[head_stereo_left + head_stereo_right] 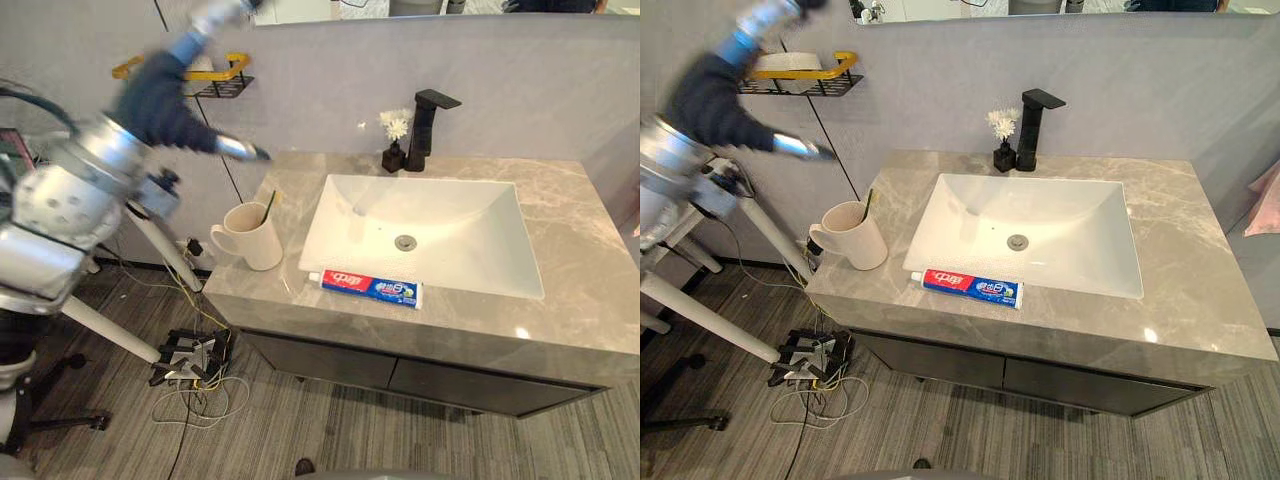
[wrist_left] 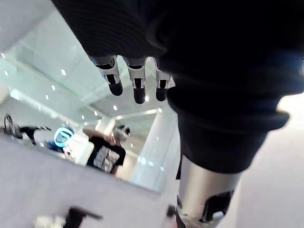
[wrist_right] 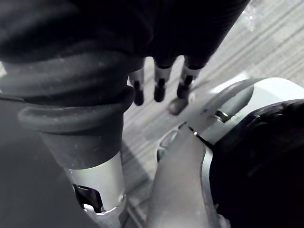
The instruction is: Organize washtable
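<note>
A cream mug (image 1: 250,235) with a toothbrush (image 1: 270,205) in it stands on the grey stone counter (image 1: 570,250), left of the white basin (image 1: 350,240). Along the counter's front edge, in front of the basin, lies a red, white and blue toothpaste tube (image 1: 370,288). My left hand (image 1: 160,100) is raised at the far left, up by the wall shelf (image 1: 215,78) and well above the mug. Its fingers (image 2: 137,88) are straight and hold nothing. My right hand (image 3: 159,85) hangs low over the floor, fingers relaxed and empty.
A black faucet (image 1: 428,125) and a small black vase with white flowers (image 1: 395,140) stand behind the basin. The black wire shelf has a yellow rail and a white thing (image 1: 790,62) on it. A mirror runs above the wall. A tripod stand (image 1: 150,240) and cables sit left of the cabinet.
</note>
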Controlling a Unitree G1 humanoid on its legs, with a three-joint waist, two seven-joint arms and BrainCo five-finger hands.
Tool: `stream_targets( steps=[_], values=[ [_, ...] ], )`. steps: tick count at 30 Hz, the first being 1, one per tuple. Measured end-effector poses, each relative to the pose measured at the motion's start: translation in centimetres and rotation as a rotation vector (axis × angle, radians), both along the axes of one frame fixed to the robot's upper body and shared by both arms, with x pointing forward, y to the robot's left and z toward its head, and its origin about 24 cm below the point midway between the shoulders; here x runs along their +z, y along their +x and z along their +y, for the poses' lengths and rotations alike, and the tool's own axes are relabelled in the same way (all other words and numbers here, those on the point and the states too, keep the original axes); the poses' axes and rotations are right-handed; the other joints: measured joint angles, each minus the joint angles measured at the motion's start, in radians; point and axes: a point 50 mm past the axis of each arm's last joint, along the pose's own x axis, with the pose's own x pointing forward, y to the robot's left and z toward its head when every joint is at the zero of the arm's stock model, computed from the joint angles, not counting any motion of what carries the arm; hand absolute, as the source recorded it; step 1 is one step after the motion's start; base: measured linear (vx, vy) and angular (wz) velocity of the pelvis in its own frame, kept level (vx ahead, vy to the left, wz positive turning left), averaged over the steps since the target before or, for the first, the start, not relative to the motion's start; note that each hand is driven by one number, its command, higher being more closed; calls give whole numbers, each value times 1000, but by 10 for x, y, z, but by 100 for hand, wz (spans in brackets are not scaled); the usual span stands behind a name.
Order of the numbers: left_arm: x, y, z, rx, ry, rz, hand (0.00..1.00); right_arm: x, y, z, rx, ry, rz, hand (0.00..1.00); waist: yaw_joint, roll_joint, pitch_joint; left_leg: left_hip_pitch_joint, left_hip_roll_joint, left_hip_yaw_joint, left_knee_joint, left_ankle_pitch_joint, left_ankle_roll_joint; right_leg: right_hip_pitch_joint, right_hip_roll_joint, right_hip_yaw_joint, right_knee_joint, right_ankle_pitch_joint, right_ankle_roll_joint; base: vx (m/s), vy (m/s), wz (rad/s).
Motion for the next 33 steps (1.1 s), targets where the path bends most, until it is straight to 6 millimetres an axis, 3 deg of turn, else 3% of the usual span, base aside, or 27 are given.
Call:
stream_targets(
  steps=[3, 9, 16, 22, 28, 33],
  values=[
    [-19, -5, -8, -55, 54, 85, 0, 1, 2, -4, 19, -11, -1, 0, 0, 7, 8, 0, 0, 0, 0, 0, 0, 0, 0, 0, 0, 0, 0, 0, 0, 0],
    [-37, -1, -18, -93, 41, 180, 0, 2, 9, -8, 52, -26, -16, 0, -4, 6, 20, -17, 1, -1, 0, 6, 2, -19, -1, 0, 10, 0, 0, 0, 0, 0],
    [-81, 19, -44, -94, 20, 339, 0, 2, 10, -5, 88, -18, -13, 0, -36, -3, 39, -20, 1, 7, 0, 10, 4, -32, -4, 5, 19, 0, 0, -8, -3, -4],
    [-82, 36, -72, -58, 103, 243, 0, 2, 11, -4, 101, -16, -10, 0, -54, -3, 50, -20, 2, 20, 0, 12, 6, -42, -6, 17, 24, 1, 2, -9, -3, -6],
    [-77, 48, -84, 7, 225, 137, 0, 2, 15, -4, 129, -19, -12, 0, -56, 2, 54, -20, 4, 31, 0, 12, 7, -53, -7, 30, 32, 2, 3, -5, 0, -6],
    [-75, 59, -82, 71, 272, 103, 0, 3, 18, -5, 141, -24, -20, 0, -54, 16, 62, -19, 1, 33, 0, 15, 10, -52, -11, 31, 32, 6, 9, 0, 0, 0]
  ],
)
